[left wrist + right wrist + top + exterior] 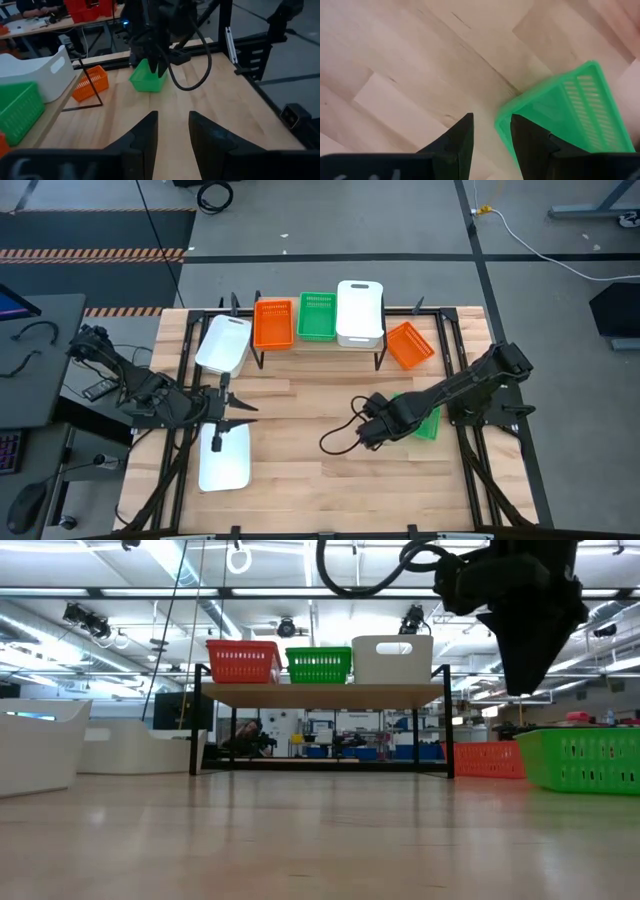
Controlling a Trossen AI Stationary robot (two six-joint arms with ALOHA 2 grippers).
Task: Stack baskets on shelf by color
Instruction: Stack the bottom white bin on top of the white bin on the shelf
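On the shelf at upper centre, an orange basket, a green basket and a white basket stand side by side. The right end effector, fingers slightly spread and empty, hangs over bare counter just left of a loose green basket. The left end effector, slightly parted, sits at centre left between two white baskets.

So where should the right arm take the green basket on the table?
Probably by the rim of the green basket at the end nearest the right gripper, coming from above: it sits upright and open-topped, with that thin wall beside the jaws.
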